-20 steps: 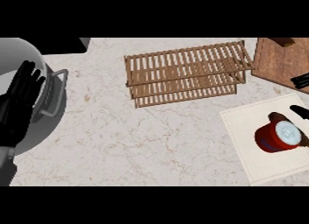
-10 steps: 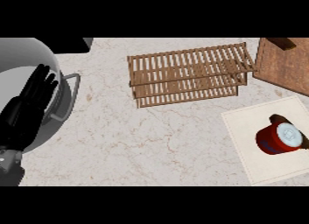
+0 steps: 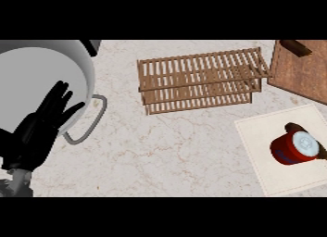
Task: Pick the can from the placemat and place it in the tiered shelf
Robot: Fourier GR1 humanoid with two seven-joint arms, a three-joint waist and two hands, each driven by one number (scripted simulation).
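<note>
At left edge, left robot hand [image 3: 39,127] open, holding nothing; can [image 3: 296,148] on placemat [image 3: 275,173] near right edge.

Can [image 3: 296,148]: red side, pale lid, no readable lettering.
Elsewhere: no text, numbers or signs legible.

Kitchen, marble counter [image 3: 179,152], large steel pot [image 3: 36,78], wooden tiered shelf [image 3: 200,79], cutting board [image 3: 306,69], placemat [image 3: 289,180]

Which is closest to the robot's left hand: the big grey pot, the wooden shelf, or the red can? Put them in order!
From the left hand:
1. Grey pot, right under and beside the hand, at the left.
2. Wooden shelf, upper middle.
3. Red can, on the placemat, far right.
</note>
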